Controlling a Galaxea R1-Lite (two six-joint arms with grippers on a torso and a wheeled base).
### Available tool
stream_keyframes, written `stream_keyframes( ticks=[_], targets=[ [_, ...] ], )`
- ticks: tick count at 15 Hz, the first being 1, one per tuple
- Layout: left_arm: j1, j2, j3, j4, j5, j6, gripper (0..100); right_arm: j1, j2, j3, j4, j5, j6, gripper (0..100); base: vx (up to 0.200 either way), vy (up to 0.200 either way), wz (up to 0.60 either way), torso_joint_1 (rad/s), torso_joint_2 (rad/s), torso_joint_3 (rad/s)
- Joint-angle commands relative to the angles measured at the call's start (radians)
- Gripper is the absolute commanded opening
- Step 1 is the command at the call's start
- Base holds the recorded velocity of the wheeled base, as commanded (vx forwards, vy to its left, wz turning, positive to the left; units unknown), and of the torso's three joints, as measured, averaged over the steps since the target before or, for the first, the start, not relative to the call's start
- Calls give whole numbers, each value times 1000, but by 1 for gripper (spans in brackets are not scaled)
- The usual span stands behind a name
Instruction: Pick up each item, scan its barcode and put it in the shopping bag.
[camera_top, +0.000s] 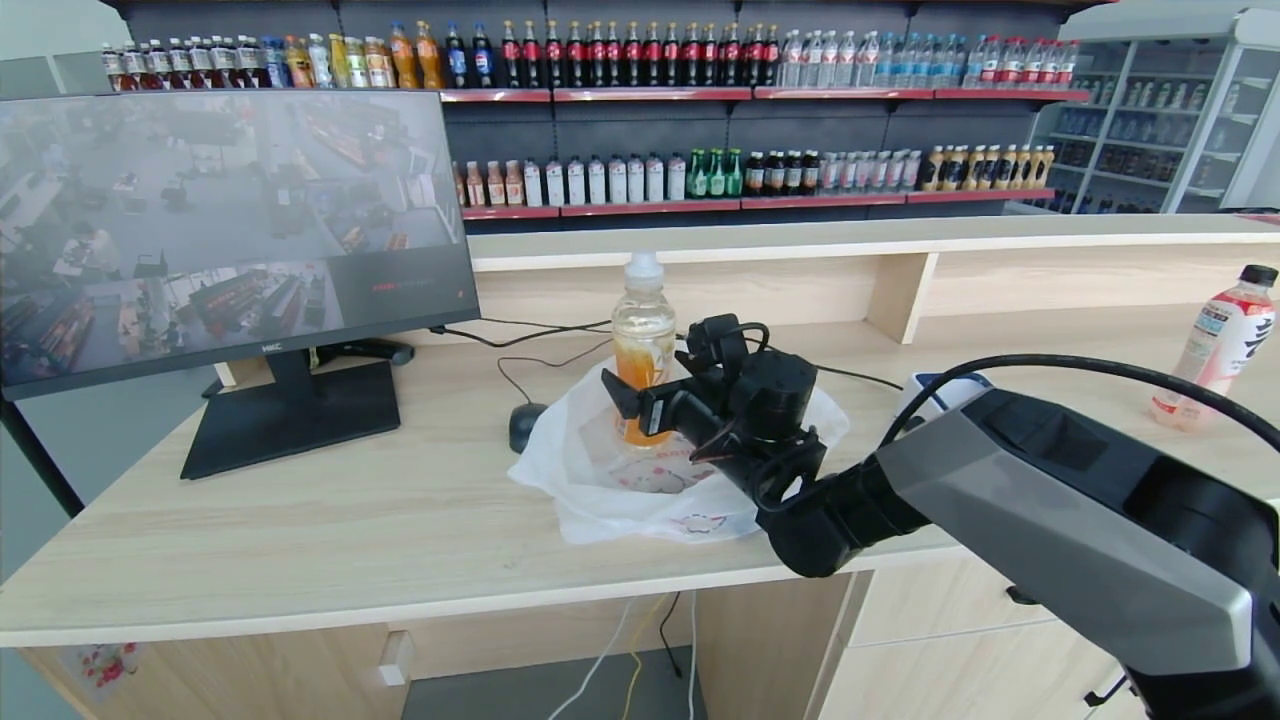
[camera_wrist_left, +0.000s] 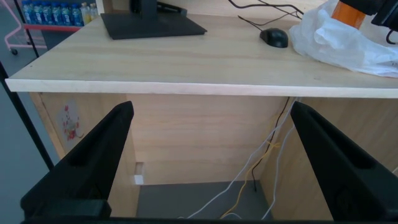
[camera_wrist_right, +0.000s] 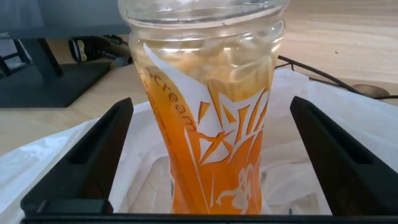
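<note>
An orange drink bottle (camera_top: 642, 350) with a white cap stands upright inside the white shopping bag (camera_top: 590, 470) in the middle of the wooden counter (camera_top: 300, 520). My right gripper (camera_top: 650, 385) is open around that bottle (camera_wrist_right: 211, 124). Its two fingers stand wide on either side with gaps showing, so they do not grip it, and the bag (camera_wrist_right: 62, 162) spreads below them. My left gripper (camera_wrist_left: 211, 112) hangs open and holds nothing, in front of the counter's front edge (camera_wrist_left: 186, 87). From there the bag (camera_wrist_left: 348, 43) lies on the counter.
A monitor (camera_top: 230, 230) on a black stand fills the counter's left side. A black mouse (camera_top: 525, 425) with its cable lies beside the bag. A pink drink bottle (camera_top: 1220, 345) stands at the far right. A raised wooden ledge (camera_top: 900, 240) runs along the back, with drink shelves behind.
</note>
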Motion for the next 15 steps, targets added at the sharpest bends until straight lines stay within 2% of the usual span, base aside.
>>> stream_keyframes(
  ticks=[1,4,8,14,15],
  targets=[
    [0,0,0,-2,0,-1,100,3,-11,2,-11,0,-1,100,0,0,0,0,0,0],
    [0,0,0,0,0,1,100,10,-75,26,-29,-1,-2,100,0,0,0,0,0,0],
    [0,0,0,-2,0,2,100,3,-227,249,-129,3,-19,100,0,0,0,0,0,0],
    [0,0,0,0,0,2,100,13,-325,553,-423,-1,-47,100,0,0,0,0,0,0],
    [0,0,0,-2,0,2,100,14,-335,586,-423,-6,-70,100,0,0,0,0,0,0]
  ],
)
